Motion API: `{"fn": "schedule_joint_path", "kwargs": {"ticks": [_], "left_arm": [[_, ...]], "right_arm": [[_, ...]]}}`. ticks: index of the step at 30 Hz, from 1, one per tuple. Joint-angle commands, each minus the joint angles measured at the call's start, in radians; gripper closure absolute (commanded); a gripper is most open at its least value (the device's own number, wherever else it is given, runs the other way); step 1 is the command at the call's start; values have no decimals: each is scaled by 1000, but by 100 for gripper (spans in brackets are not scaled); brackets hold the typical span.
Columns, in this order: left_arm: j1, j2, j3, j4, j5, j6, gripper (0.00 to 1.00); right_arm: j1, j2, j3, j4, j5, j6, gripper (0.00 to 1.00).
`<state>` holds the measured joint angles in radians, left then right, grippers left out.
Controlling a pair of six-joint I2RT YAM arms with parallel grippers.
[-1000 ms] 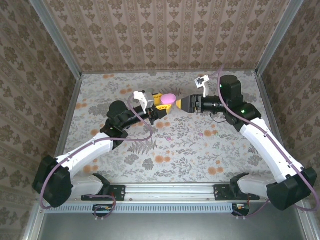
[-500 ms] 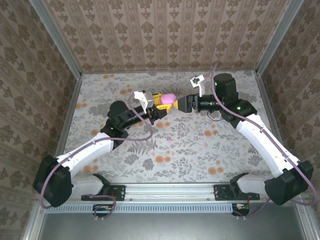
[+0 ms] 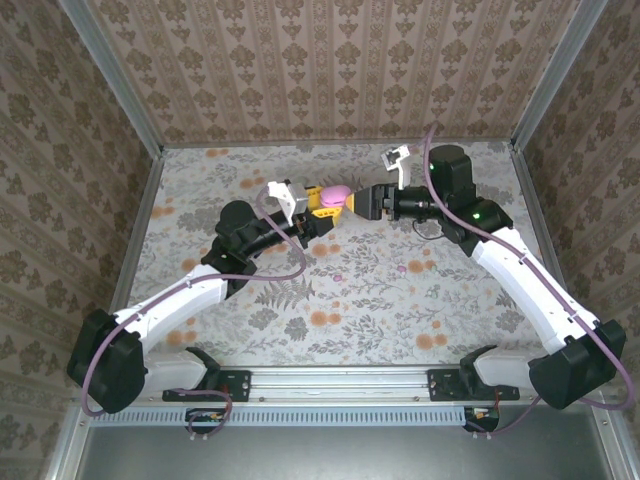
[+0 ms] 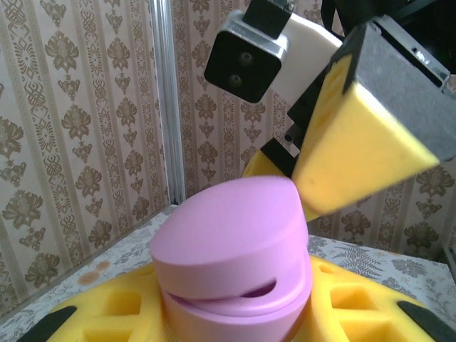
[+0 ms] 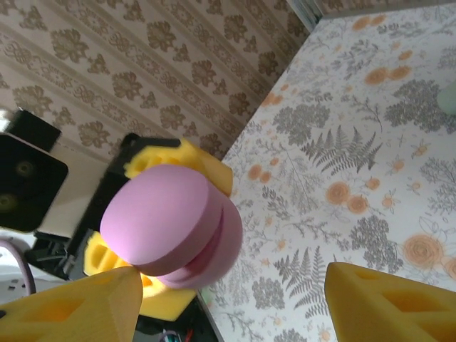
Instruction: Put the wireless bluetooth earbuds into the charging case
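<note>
My left gripper (image 3: 328,206) is shut on the pink charging case (image 3: 337,193), holding it above the table between yellow foam pads (image 4: 85,313). The case (image 4: 235,256) has its lid slightly ajar, with a thin slit showing along the front. My right gripper (image 3: 358,203) is open and right next to the case (image 5: 171,228). One of its fingers (image 5: 71,306) is under the lid and the other (image 5: 392,299) is well off to the side. Two tiny pinkish specks, possibly earbuds (image 3: 340,277) (image 3: 415,267), lie on the table; they are too small to tell.
The floral tablecloth (image 3: 400,310) covers the table, ringed by patterned walls and metal corner posts (image 3: 150,180). A pale mint shape (image 5: 449,100) peeks in at the edge of the right wrist view. Orange flower prints dot the cloth.
My right gripper has moved left until its fingers reach the held case. The left arm and the case have barely shifted.
</note>
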<state>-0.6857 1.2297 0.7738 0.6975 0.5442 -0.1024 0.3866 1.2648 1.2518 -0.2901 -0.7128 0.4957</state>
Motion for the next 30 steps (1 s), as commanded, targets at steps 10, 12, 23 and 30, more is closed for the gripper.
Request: {"fn": "schedule_joint_path", "kwargs": {"ticks": [10,12,23,30], "left_arm": [[-15,-11,5,25,59,-8,70],[-14,-13,3,24,60,-7,70],[-15,-21,-16,22,28,-2,70],[-13,-18,-23,38,3,-3,70]], "right_arm": [[-11,53,68,42,75,70,29],[-11,58,78,38,91,77,29],[-30,39,88,103,32,143,25],[-47,-67,36,118,35,97,22]]}}
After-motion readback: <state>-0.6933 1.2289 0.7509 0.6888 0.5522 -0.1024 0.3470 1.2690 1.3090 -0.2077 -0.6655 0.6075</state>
